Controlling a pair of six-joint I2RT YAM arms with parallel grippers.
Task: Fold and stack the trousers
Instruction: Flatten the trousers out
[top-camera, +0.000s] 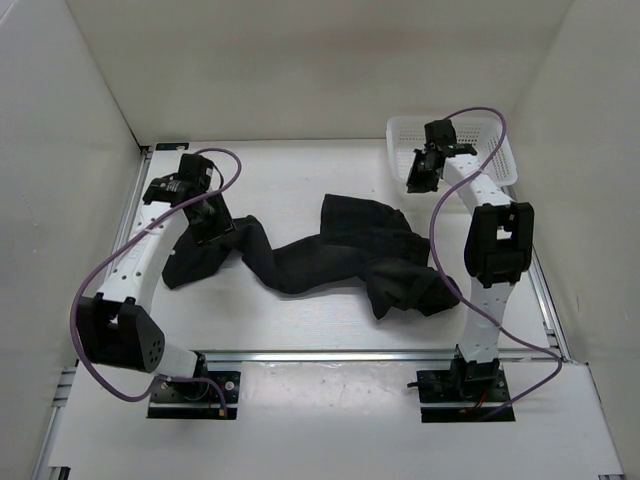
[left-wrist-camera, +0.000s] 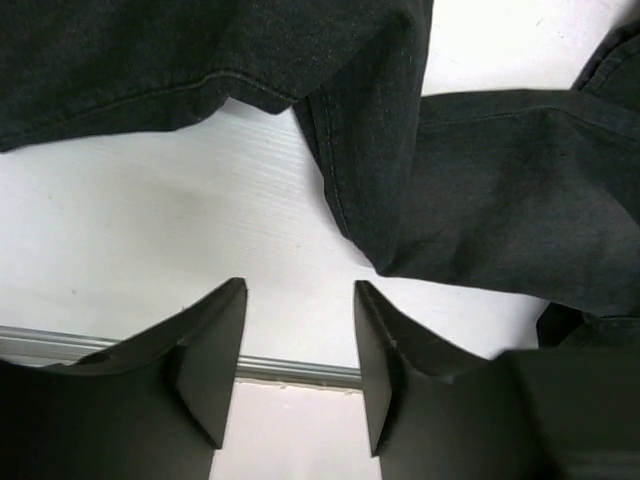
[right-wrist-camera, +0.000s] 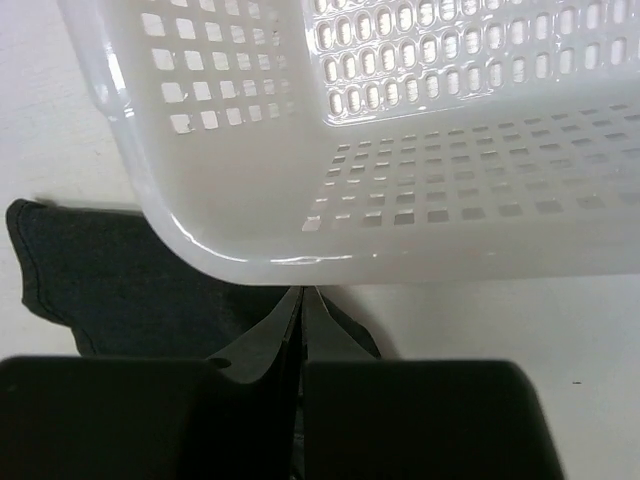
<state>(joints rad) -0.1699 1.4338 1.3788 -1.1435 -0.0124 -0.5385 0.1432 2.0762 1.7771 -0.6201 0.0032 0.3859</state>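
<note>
White table (top-camera: 300, 180) inside a white-walled box, with both arm bases on the near rail (top-camera: 350, 355). From the top view I see the trousers (top-camera: 330, 255) unfolded and crumpled across the middle of the table. One dark end is at the left under the left arm, a twisted run crosses the centre, and a thicker bunch sits at the right just beside the right arm's upright link. They're flat on the surface, not stacked. The left gripper (left-wrist-camera: 300, 285) hangs over that left end. On its wrist cam I read the jaws as spread, with bare table and a strip of rail showing in the gap and nothing between the fingers (left-wrist-camera: 215, 350). Stitched hem and seam lie just past the tips, not touching them as far as I can tell. Further back, the right gripper (right-wrist-camera: 302, 292) is up at the far right by the white mesh basket (top-camera: 500, 150). Its jaws are pressed together, I can see no cloth between them, and the tips sit right at the basket's near rim. Whether they touch it I can't tell. On that wrist cam a patch of dark cloth shows on the table below the basket's left corner.
</note>
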